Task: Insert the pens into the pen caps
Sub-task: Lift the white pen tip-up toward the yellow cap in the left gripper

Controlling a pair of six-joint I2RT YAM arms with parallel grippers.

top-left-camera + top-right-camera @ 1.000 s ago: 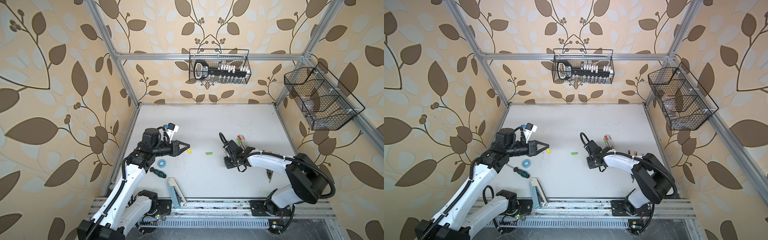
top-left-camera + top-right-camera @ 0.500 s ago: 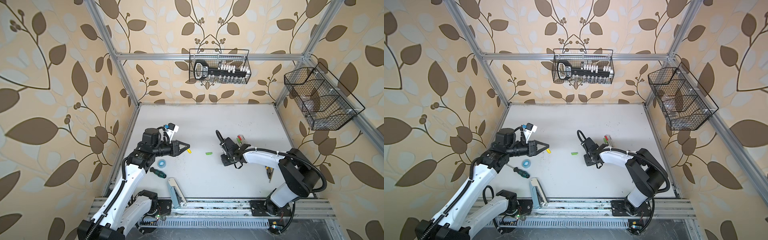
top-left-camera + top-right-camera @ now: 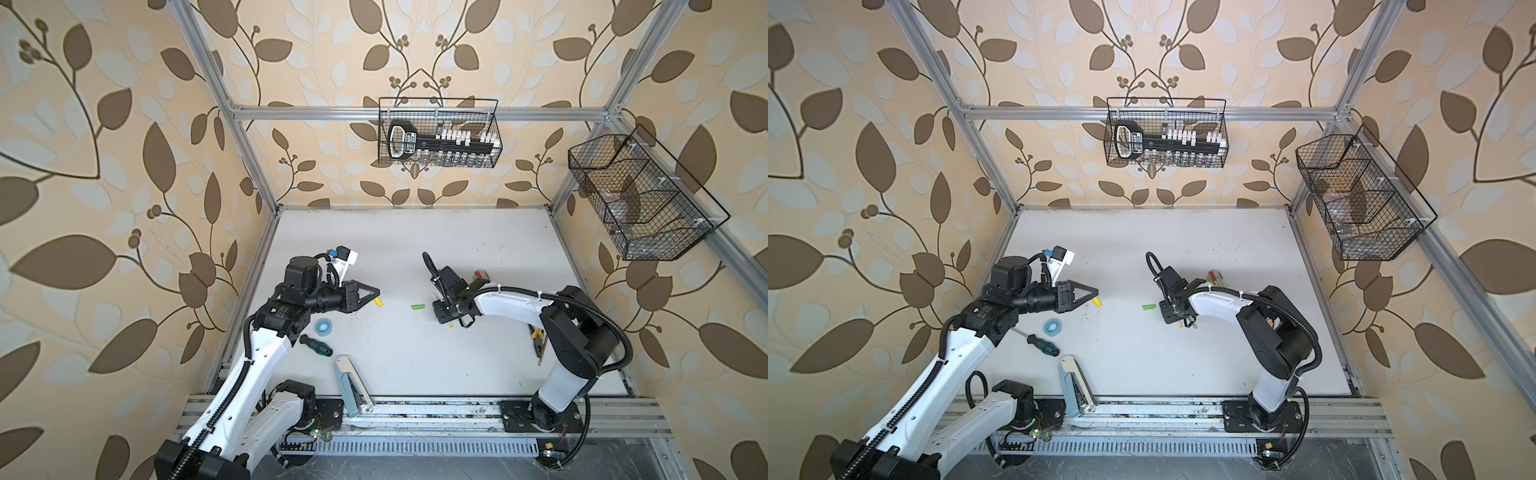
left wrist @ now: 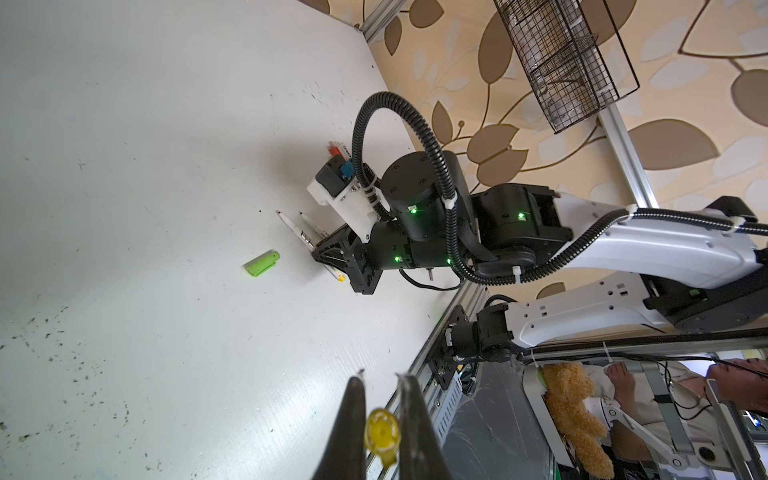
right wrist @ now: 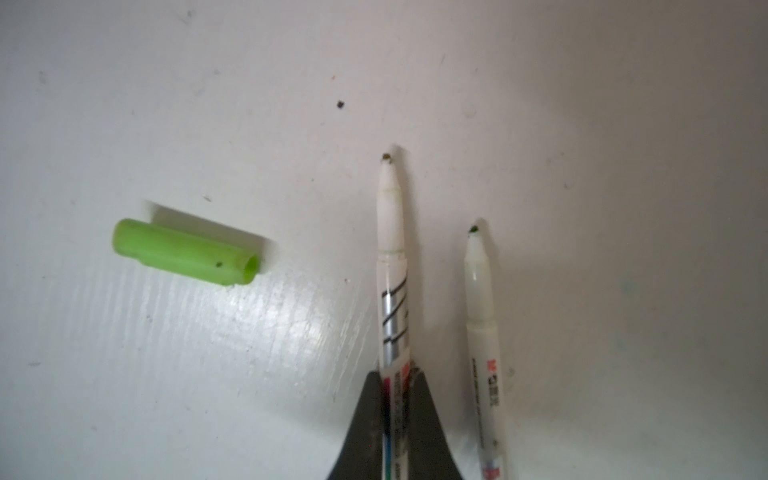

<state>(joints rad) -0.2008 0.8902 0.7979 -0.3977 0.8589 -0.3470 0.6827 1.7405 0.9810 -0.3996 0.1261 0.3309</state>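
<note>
My left gripper [image 4: 380, 379] is shut on a yellow pen cap [image 4: 381, 432], held above the table's left side with its closed end facing the wrist camera; both top views show this cap [image 3: 378, 302] [image 3: 1097, 302]. My right gripper [image 5: 395, 376] is shut on the barrel of a white pen [image 5: 390, 232] lying on the table, tip uncovered. A second uncapped pen [image 5: 478, 299] lies beside it, apart from the fingers. A green pen cap [image 5: 183, 257] [image 3: 417, 307] lies loose to the left of the pens. More pens [image 3: 481, 274] lie behind the right arm.
Near the left arm lie a blue tape roll [image 3: 324, 326], a green-and-black screwdriver [image 3: 318, 345] and a pale blue stapler [image 3: 349, 384]. Yellow-handled pliers [image 3: 538, 336] lie under the right arm. Wire baskets [image 3: 438, 133] [image 3: 640, 199] hang on the back and right walls.
The right gripper has slid a little left over the table and closed on the white pen. The left arm has stayed still with the yellow cap.
</note>
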